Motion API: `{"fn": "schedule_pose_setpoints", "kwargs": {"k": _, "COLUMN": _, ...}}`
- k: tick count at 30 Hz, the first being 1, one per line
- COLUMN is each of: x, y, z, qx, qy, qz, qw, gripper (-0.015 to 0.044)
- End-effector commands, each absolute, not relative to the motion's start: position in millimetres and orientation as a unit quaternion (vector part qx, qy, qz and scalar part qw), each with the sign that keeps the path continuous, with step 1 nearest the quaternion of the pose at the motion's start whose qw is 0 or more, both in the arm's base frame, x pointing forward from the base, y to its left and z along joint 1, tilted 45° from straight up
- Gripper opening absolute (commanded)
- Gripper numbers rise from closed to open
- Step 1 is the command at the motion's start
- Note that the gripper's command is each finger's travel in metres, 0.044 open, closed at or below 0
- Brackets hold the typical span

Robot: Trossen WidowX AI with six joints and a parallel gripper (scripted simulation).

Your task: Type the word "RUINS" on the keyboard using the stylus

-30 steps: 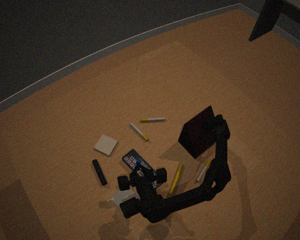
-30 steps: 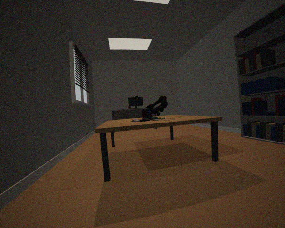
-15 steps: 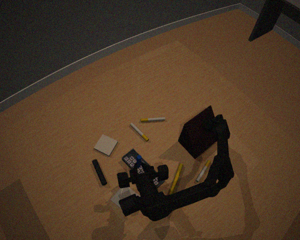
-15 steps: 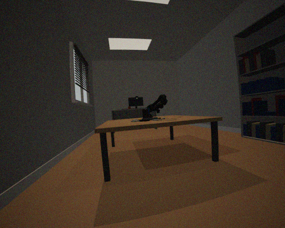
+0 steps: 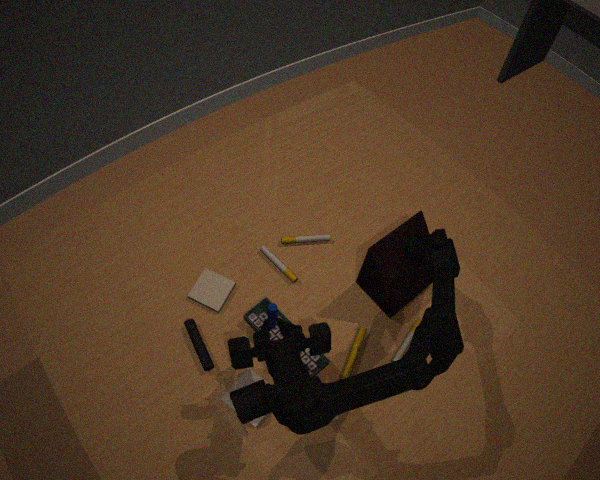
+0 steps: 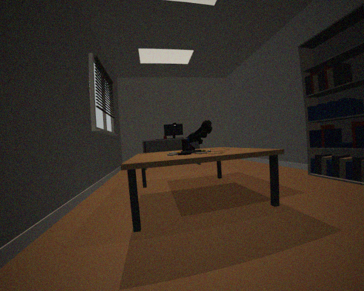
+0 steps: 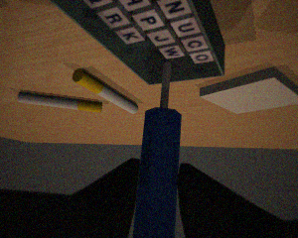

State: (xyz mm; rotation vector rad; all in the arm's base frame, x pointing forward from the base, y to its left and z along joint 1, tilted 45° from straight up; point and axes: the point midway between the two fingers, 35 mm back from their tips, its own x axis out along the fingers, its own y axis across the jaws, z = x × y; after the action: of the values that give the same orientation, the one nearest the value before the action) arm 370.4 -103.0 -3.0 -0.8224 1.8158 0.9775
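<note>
The desk (image 5: 300, 170) (image 6: 204, 156) looks like matt wood, the keyboard's (image 5: 318, 365) (image 7: 139, 64) casing smooth plastic

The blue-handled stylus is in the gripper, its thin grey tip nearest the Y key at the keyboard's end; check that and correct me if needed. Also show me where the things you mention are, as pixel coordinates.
The wrist view shows the thin grey tip (image 7: 166, 84) nearest the W key (image 7: 171, 52), not Y. The blue-handled stylus (image 5: 272, 308) (image 7: 160, 169) is indeed in the gripper.

In the top view, a keyboard (image 5: 316, 364) (image 7: 139, 57) lay on the worktop (image 5: 310, 180) (image 6: 238, 151) (image 7: 30, 50) beneath the jaws, which gripped the stylus (image 5: 272, 308) (image 7: 159, 169). 2 pens (image 5: 305, 239) (image 7: 60, 100) lay above the jaws, a flat pad (image 5: 212, 289) (image 7: 253, 96) up and left, a short bar (image 5: 199, 344) left, and a rod (image 5: 354, 351) right, with another pen (image 5: 406, 346) beyond it.
</note>
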Motion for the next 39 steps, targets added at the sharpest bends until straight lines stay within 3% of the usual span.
{"fn": "schedule_pose_setpoints", "kwargs": {"k": 1, "x": 372, "y": -103, "z": -7, "qx": -0.336, "qy": 0.731, "qz": 0.396, "qw": 0.443, "gripper": 0.0000}}
{"fn": "schedule_pose_setpoints", "kwargs": {"k": 11, "x": 374, "y": -92, "z": -18, "qx": -0.336, "qy": 0.731, "qz": 0.396, "qw": 0.443, "gripper": 0.0000}}
{"fn": "schedule_pose_setpoints", "kwargs": {"k": 14, "x": 374, "y": -90, "z": -21, "qx": -0.336, "qy": 0.731, "qz": 0.396, "qw": 0.443, "gripper": 0.0079}}
{"fn": "schedule_pose_setpoints", "kwargs": {"k": 15, "x": 374, "y": -90, "z": -21, "qx": -0.336, "qy": 0.731, "qz": 0.396, "qw": 0.443, "gripper": 0.0081}}
{"fn": "schedule_pose_setpoints", "kwargs": {"k": 39, "x": 376, "y": -84, "z": -27, "qx": -0.336, "qy": 0.731, "qz": 0.396, "qw": 0.443, "gripper": 0.0081}}
